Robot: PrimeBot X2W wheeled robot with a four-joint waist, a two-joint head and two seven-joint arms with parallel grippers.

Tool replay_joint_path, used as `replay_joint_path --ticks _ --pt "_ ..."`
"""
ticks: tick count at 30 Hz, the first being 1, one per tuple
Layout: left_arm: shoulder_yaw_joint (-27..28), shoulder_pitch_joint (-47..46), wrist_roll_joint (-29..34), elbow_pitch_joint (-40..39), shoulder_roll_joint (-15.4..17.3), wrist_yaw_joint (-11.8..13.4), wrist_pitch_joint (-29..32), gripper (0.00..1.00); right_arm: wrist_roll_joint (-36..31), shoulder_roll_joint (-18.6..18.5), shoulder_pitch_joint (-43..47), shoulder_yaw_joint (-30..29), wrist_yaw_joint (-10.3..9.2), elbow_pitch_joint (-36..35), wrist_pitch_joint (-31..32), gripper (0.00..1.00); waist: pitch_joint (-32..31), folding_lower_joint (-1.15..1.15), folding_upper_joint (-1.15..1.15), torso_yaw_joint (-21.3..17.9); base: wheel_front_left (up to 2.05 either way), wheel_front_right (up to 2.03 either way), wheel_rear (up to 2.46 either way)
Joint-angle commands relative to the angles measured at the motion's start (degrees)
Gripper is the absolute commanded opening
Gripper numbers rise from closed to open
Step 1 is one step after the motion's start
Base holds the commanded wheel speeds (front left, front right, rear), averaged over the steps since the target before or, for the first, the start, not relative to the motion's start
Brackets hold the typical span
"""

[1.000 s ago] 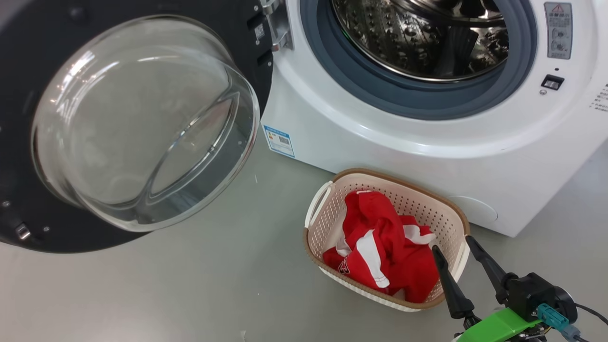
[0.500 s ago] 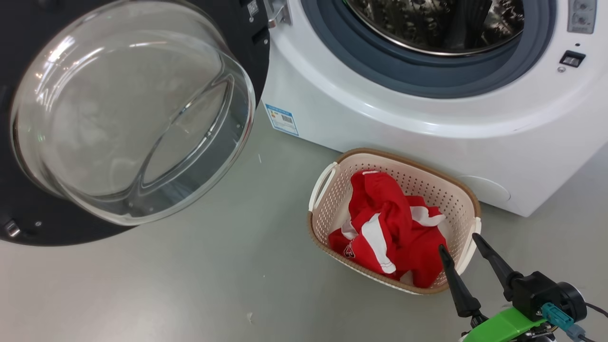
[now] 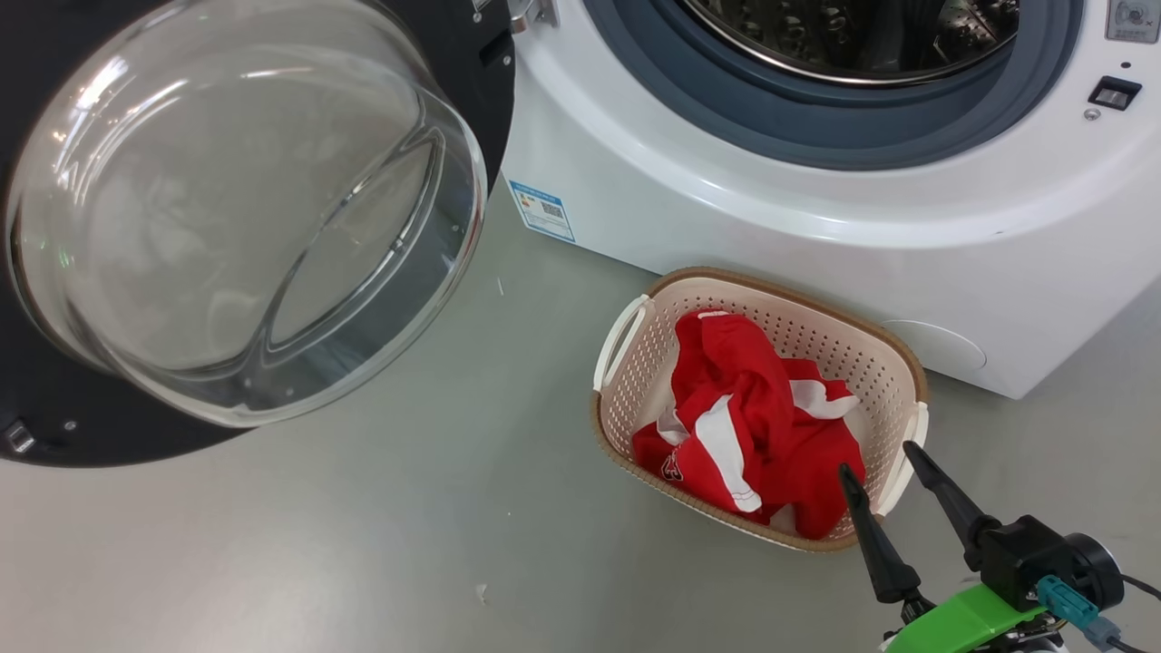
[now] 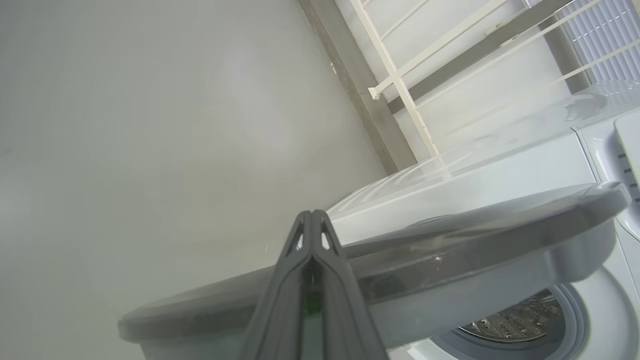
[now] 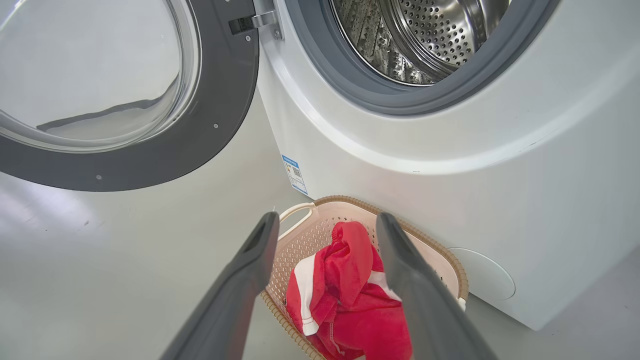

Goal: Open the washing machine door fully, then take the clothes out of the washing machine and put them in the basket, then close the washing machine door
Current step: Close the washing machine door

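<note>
The washing machine (image 3: pixel 726 227) spans twelve to two o'clock, and its door (image 3: pixel 245 209) is swung wide at nine. At five, the basket (image 3: pixel 635 399) holds the clothes (image 3: pixel 753 426). The right jaws stand apart beside it; the left jaws are together by the door's rim. Unloading looks done, so next comes pushing the door closed.

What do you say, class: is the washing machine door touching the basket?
Apart. The head view shows a stretch of bare grey floor between the washing machine door and the basket.
</note>
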Motion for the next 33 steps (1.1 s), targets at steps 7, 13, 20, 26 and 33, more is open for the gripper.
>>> replay_joint_path --ticks 7,13,20,26,33 --pt "0.5 2.45 -2.34 -4.31 3.57 -0.34 4.06 0.0 -0.66 -0.43 -1.41 0.89 0.35 -1.29 -0.37 1.0 -0.25 0.0 0.0 -0.02 0.0 0.0 0.0" --pt "-0.69 4.28 -3.98 -7.14 3.54 -0.34 9.05 0.0 -0.45 -0.43 -1.51 0.76 0.35 -1.24 -0.37 1.0 -0.84 0.0 0.0 -0.03 0.0 0.0 0.0" --pt "-2.11 6.5 -6.97 -11.97 3.23 -0.34 14.63 0.0 -0.41 -0.23 -1.38 0.46 0.35 -1.28 -0.37 1.0 -1.76 0.0 0.0 -0.14 0.0 0.0 0.0" --pt "-3.21 7.88 -8.86 -14.81 3.8 -0.34 18.45 0.0 -0.31 0.06 -1.13 0.43 0.35 -1.35 -0.37 1.0 -2.63 0.0 0.0 -0.58 0.0 0.0 0.0" --pt "-5.44 10.39 -11.62 -22.05 4.65 -0.34 23.78 0.0 -0.35 0.6 -0.58 -0.39 0.35 -1.64 -0.37 1.0 -3.97 0.0 0.0 -1.26 0.0 0.0 0.0"
